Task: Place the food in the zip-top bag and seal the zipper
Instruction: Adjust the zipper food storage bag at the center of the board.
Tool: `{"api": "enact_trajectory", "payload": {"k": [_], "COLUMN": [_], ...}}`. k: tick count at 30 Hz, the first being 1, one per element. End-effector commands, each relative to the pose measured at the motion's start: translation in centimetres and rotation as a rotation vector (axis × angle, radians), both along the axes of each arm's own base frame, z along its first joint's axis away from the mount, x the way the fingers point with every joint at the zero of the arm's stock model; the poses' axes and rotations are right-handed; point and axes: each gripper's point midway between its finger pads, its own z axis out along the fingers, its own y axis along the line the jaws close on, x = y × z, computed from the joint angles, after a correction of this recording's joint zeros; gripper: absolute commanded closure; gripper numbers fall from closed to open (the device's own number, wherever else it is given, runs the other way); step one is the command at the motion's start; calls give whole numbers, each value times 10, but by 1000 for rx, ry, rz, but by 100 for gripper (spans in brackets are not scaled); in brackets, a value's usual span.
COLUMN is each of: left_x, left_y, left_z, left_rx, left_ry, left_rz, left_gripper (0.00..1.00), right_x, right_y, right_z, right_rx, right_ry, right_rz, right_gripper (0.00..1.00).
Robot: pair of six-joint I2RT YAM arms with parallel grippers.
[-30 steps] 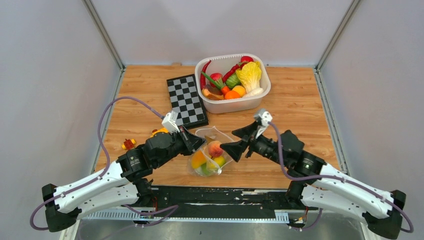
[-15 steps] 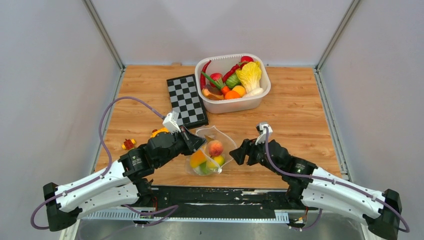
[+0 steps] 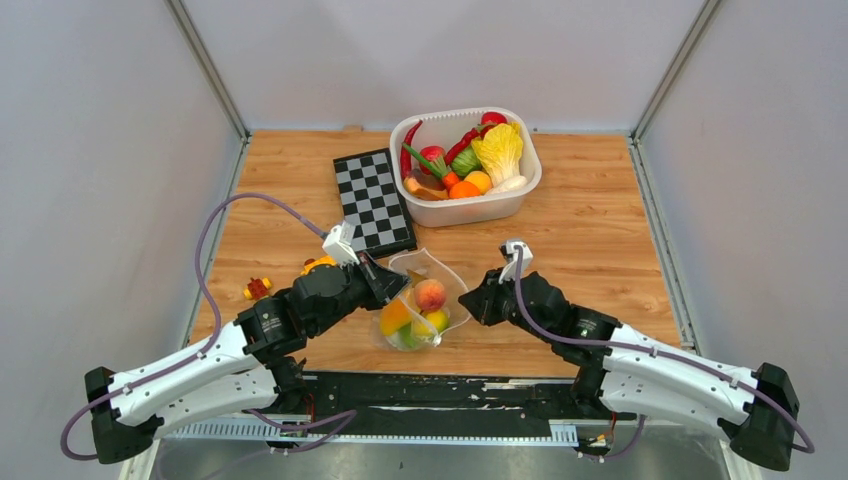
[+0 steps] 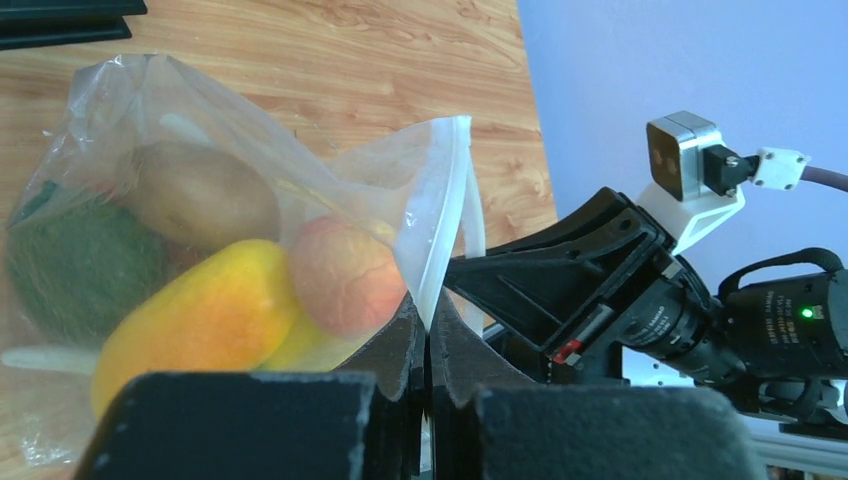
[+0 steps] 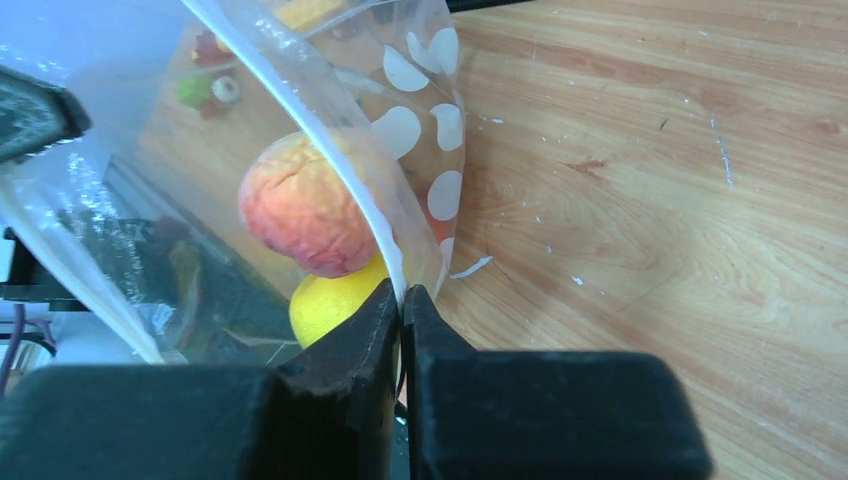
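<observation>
The fingers of our left gripper (image 4: 426,325) are squeezed together on the rim of the zip-top bag (image 4: 150,100). Our right gripper (image 5: 400,300) pinches the zipper (image 5: 340,165). A peach (image 5: 305,215) and a yellow fruit (image 5: 335,300) sit inside, just past both fingertips.

table (image 3: 600,230): wood
zip-top bag (image 3: 428,272): between left claw (image 3: 404,291) and right claw (image 3: 468,301)
chessboard (image 3: 373,200): beyond left claw
white tub (image 3: 470,209): beyond right claw
toy cars (image 3: 257,289): left of left claw

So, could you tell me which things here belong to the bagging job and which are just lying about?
Job: zip-top bag, its zipper, bagged fruit.
Lying about: chessboard, toy cars, food in the white tub.
</observation>
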Motion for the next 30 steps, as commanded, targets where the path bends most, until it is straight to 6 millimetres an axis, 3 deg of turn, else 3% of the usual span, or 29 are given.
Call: {"api": "enact_trajectory", "payload": {"k": [1,10,12,16,21,26,30], "left_x": [7,3,1,-3,-8,-34,-51], "left_y": [6,6,5,7,13,-2,-11], "left_z": [10,14,16,20,23,38,22], "left_rx": [18,113,137,230,290,272,329], "left_ry": [-59,-96,-120,-184,-244,-357,-374], "left_rz": [24,-35,-71,-143,-193,-406,-520], "left_gripper": [93,49,33,18,8,6,8], "right_x": [3,-3,1,12,10,10,12], "right_y": [10,24,21,10,13,13,7], "right_z": [49,89,88,70,58,59,60], "right_rx": [98,95,99,96,145,173,184], "right_ry": [-118,-215,-207,-130,-66,-52,-51], "right_rz": [53,174,138,12,-11,-23,-59], "right_gripper": [97,100,100,100,100,100,100]}}
